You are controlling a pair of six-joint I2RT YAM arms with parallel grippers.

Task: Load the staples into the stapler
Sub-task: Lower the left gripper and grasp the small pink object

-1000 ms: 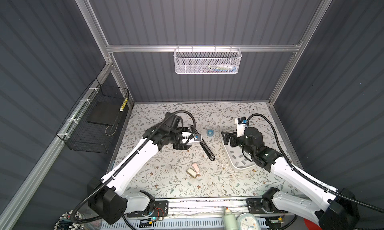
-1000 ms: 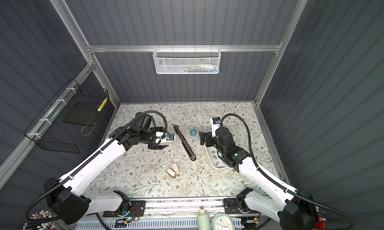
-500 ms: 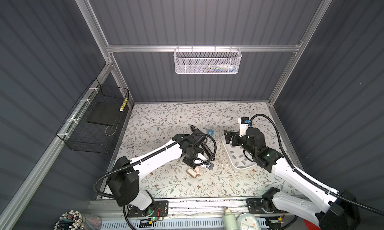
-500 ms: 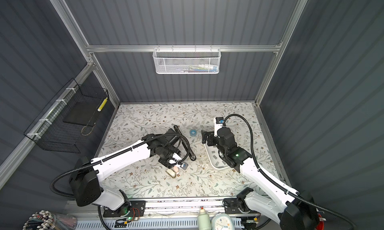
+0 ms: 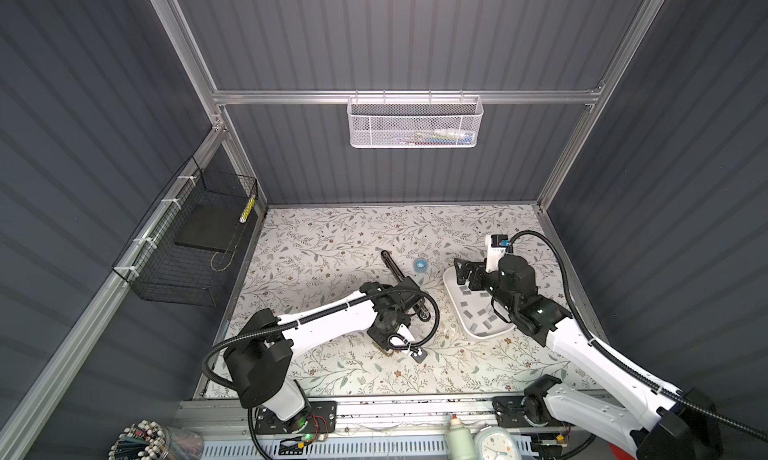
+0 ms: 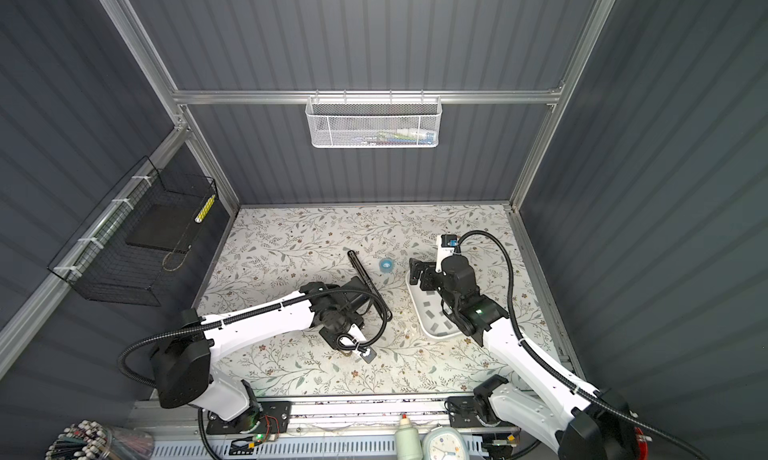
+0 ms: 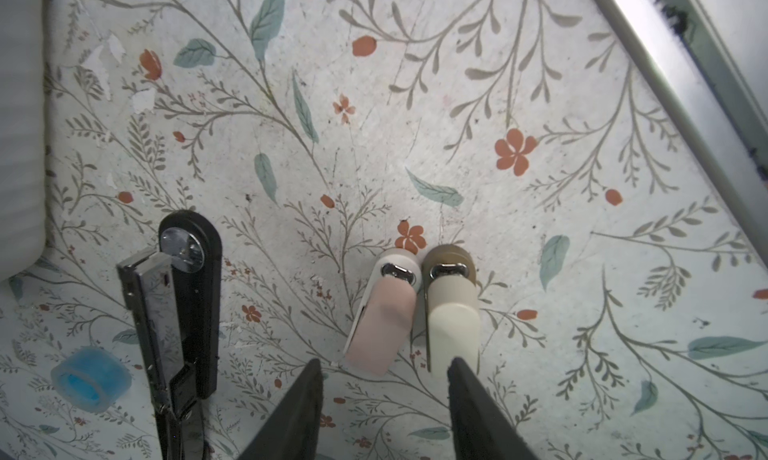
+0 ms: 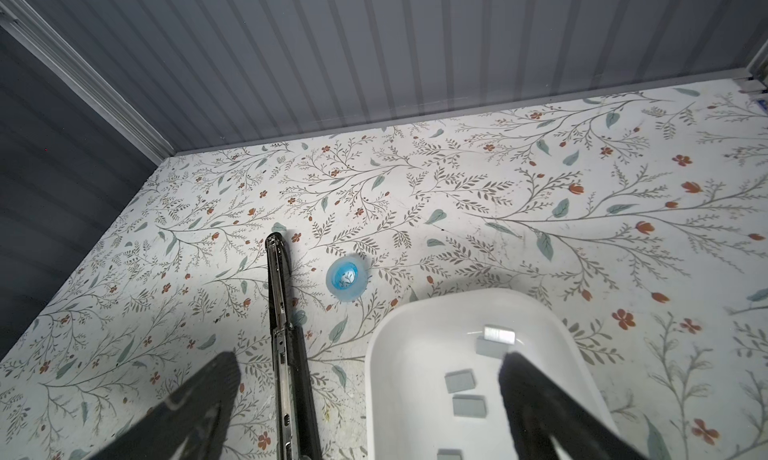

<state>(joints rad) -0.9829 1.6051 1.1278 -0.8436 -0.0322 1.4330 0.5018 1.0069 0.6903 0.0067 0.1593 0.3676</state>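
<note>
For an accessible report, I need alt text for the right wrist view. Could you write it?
The right tool, wide open, hangs over a long black stapler, opened flat, and a white oval plastic tray holding small flat grey staple strips. A small round blue roll lies beyond them on the floral table.

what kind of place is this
Likely an enclosed robot work cell: grey panel walls on an aluminium frame, a left arm and right arm mounted on a rail at the table front, and a white basket and black basket hung on the frame.
</note>
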